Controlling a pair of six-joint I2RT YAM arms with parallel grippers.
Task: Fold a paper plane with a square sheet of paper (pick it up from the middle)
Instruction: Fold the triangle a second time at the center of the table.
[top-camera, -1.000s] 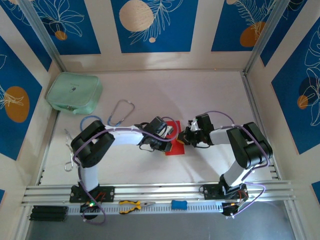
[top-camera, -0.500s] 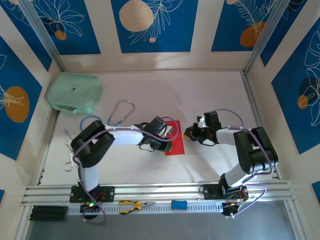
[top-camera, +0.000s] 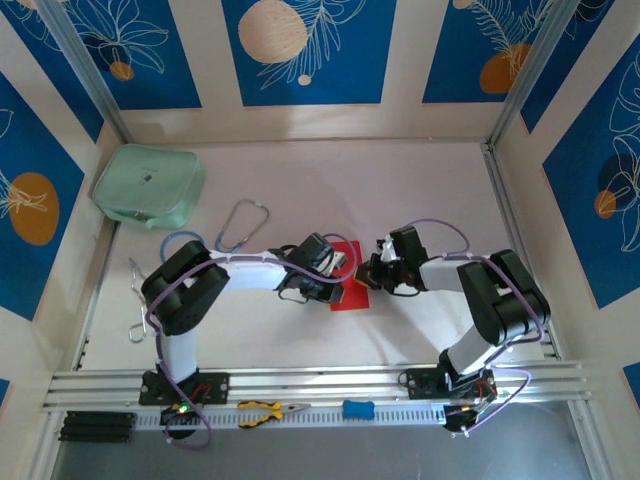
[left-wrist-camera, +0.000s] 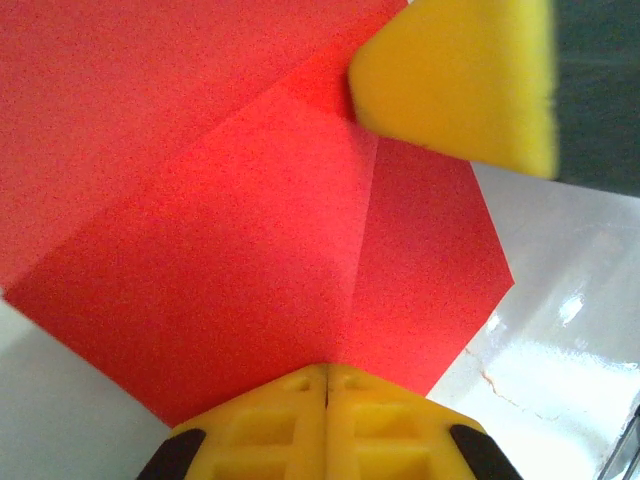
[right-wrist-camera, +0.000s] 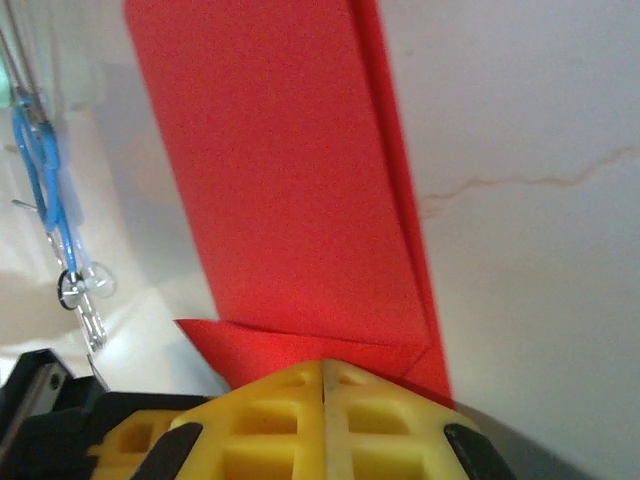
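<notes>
Round me stand pale walls set with deep blue panels (top-camera: 305, 50), each drawn over with white leaf outlines and an orange or tan disc. The table (top-camera: 420, 200) under me is white and glossy, with a hairline crack showing in my right wrist view. An aluminium rail (top-camera: 320, 380) runs across its near edge.

At the far left corner lies a mint-green pouch (top-camera: 148, 186), soft, with rounded corners.

The square sheet of paper (top-camera: 352, 285) lies near the middle of the table, between my two pincers. It is bright red, matte and fine-grained, and already folded. My left wrist view (left-wrist-camera: 220, 260) shows a slanting fold edge, a straight crease running up from my fingertips, and a sharp corner toward the right. My right wrist view (right-wrist-camera: 290, 180) shows it as a long strip with a narrow doubled layer along its right edge and a small flap just beside my fingertips.

My left gripper (left-wrist-camera: 327, 375) is closed, its yellow ribbed tips meeting in one seam at the paper's edge. My right gripper (right-wrist-camera: 323, 375) is closed likewise. Whether either one pinches the paper I cannot tell.

A blue-tubed stethoscope (top-camera: 240, 225) lies left of the paper. Yellow-handled pliers (top-camera: 265, 410) lie on the near rail.
</notes>
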